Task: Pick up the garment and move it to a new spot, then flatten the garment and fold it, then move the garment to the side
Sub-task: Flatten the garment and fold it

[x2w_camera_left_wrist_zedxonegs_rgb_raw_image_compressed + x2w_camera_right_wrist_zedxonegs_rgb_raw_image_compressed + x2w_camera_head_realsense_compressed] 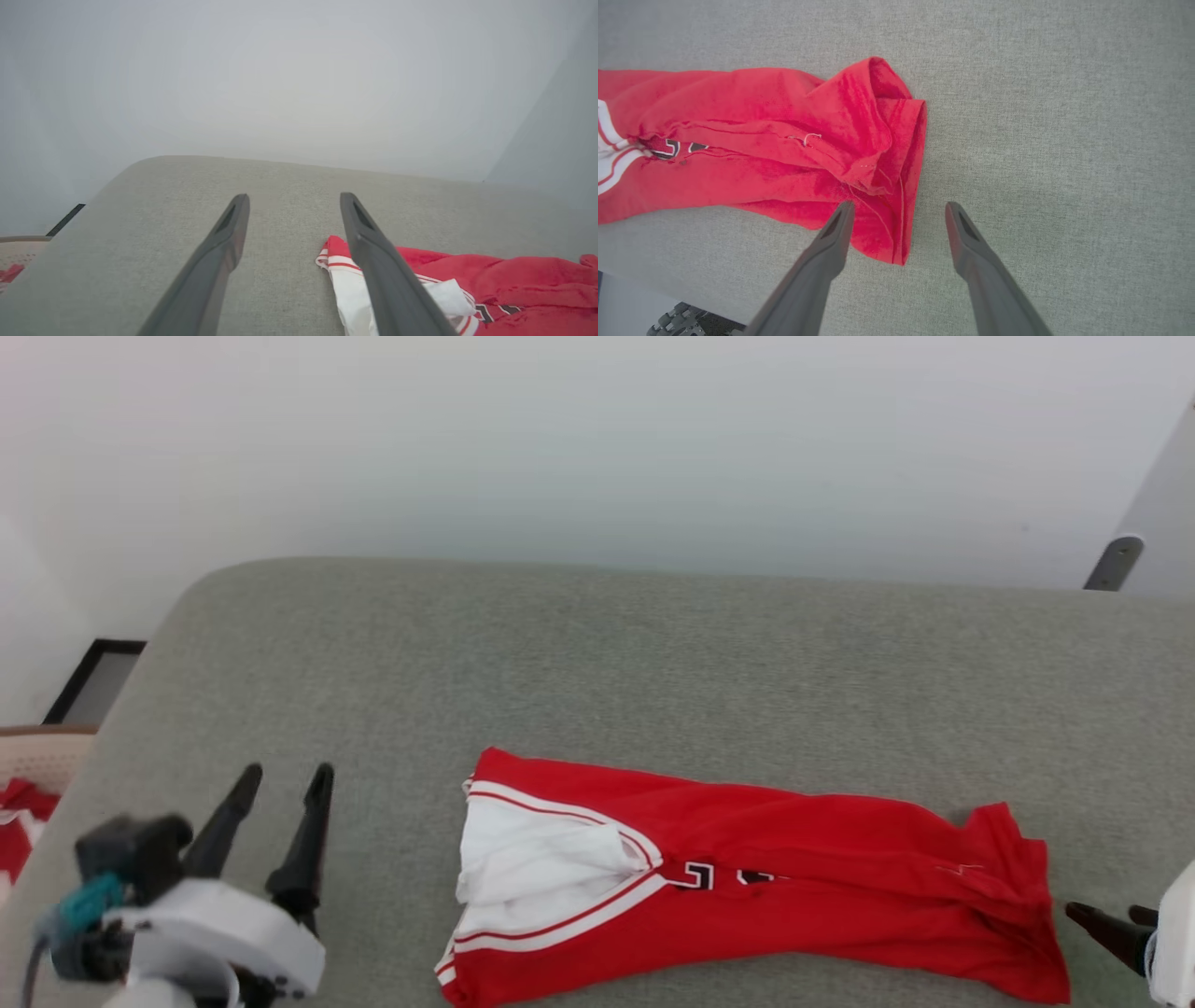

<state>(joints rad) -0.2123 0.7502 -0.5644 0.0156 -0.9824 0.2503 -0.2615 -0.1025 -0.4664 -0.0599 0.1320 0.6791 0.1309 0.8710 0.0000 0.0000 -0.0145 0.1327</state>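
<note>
The garment (794,887), a red jersey with a white sleeve and striped trim, lies folded into a long strip across the near part of the grey cushion (653,653). Black-and-white lettering peeks out at its middle. My left gripper (285,784) hovers open to the left of the white sleeve end, holding nothing. In the left wrist view that gripper (294,200) points past the garment (514,284) toward the cushion's far edge. My right gripper (899,210) stands open just above the hem corner of the garment (784,140), empty. Its dark fingertips (1088,915) show at the lower right.
A pale wall rises behind the cushion. Off the cushion's left edge a basket (37,756) holds a bunched red-and-white cloth (19,821), with a dark frame (93,681) behind it. Bare cushion stretches behind and right of the garment.
</note>
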